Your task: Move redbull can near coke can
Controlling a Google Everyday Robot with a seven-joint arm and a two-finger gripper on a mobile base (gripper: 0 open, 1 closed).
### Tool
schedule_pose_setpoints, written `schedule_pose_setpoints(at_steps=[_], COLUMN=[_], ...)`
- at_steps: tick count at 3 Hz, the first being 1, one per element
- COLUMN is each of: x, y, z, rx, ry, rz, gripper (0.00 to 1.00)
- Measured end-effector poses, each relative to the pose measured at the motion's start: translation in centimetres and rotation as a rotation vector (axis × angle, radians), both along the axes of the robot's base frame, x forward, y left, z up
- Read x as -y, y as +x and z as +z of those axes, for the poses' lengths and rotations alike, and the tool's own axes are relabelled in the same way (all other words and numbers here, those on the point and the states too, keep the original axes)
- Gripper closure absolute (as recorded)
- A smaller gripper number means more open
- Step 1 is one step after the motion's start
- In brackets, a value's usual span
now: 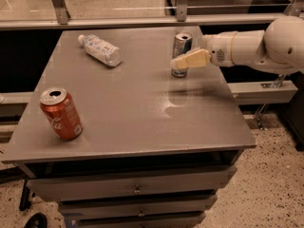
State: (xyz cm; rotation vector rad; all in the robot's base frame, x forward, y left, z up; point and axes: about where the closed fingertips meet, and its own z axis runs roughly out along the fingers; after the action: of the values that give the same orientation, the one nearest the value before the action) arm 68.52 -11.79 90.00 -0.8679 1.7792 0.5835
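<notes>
Silver-blue redbull can point(182, 43) upright just behind cream gripper point(176, 63) reaching from the right; gripping or not, cannot tell; coke can point(61, 114) well apart.

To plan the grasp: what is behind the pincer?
The redbull can stands upright behind the pincer, which extends from the right. Its middle is covered; top and base show.

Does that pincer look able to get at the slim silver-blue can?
Probably yes: the pincer is right beside the redbull can, in front of its lower half, and nothing stands between them.
</notes>
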Motion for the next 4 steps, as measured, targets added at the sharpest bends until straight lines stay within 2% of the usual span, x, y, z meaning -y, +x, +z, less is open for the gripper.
schedule_pose_setpoints(at_steps=[1,2,4], x=[-2.2,-3.4,-2.5], y=[1.0,1.8,2.0], z=[-0.8,-1.6,-2.2], rx=[0.0,0.002,0.009], ry=[0.053,0.068,0.058], rz=[0.021,0.031,0.015], gripper=[0.0,0.18,0.65])
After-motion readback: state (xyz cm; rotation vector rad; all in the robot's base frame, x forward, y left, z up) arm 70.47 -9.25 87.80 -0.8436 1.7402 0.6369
